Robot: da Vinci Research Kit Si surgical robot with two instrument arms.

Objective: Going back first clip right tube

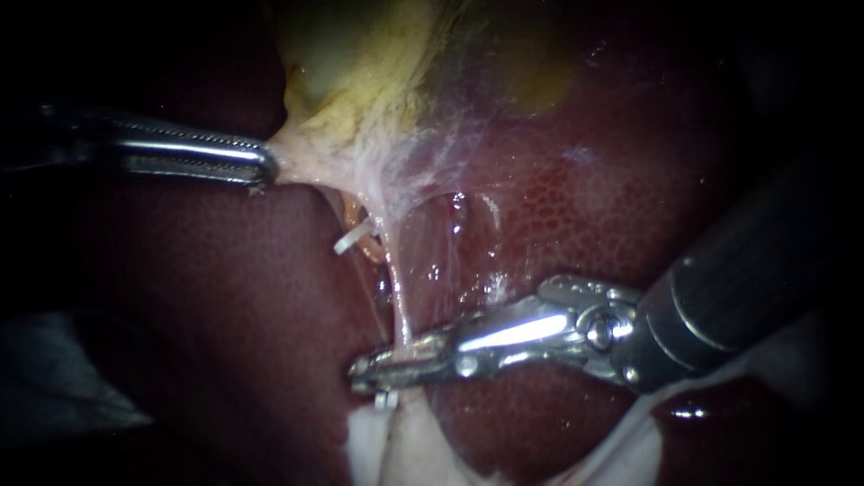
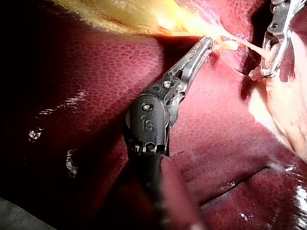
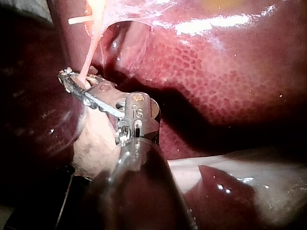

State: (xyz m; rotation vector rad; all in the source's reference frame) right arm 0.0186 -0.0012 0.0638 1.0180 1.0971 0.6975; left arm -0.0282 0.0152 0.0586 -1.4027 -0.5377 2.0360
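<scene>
My right instrument [image 1: 382,369] reaches in from the right, its jaws shut on a white clip [image 1: 387,400] around the thin pale right tube [image 1: 396,297]; only the clip's end peeks out under the jaws. In the right wrist view the tube [image 3: 89,55] runs straight into the jaws [image 3: 72,82]. Another white clip [image 1: 354,239] sits on the left tube, higher up. My left instrument [image 1: 263,166] is shut on the yellowish gallbladder's [image 1: 360,81] edge, pulling it taut toward the left. The left wrist view shows those jaws [image 2: 207,42] at the tissue.
Dark red liver [image 1: 225,297] surrounds the tubes on both sides. Thin white strands [image 1: 450,171] fan out from the gallbladder over the liver. Pale tissue [image 1: 405,450] lies just under my right instrument's jaws. My right instrument [image 2: 271,62] shows ahead of the left one.
</scene>
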